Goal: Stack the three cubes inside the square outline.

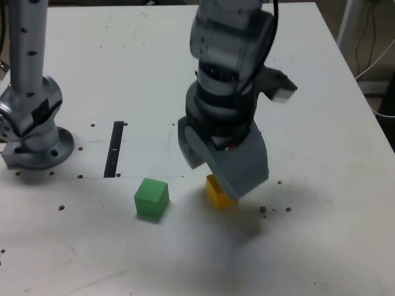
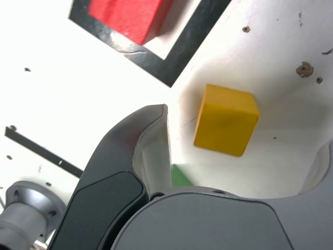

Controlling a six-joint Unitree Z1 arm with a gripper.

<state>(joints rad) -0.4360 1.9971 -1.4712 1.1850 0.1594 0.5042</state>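
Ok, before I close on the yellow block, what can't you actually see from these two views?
- Exterior view: the tool hides the red cube and the square outline, and covers most of the yellow cube.
- Wrist view: the red cube and the square outline are cut off by the edge; the green cube is mostly behind the tool.

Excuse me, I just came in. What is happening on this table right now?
A single robot arm is stacking coloured cubes. Its gripper is open and hangs over the yellow cube, which sits on the table between the jaws, not yet gripped. The red cube already lies inside the black square outline. The green cube waits on the table, apart from the yellow one, toward the exterior view's left.
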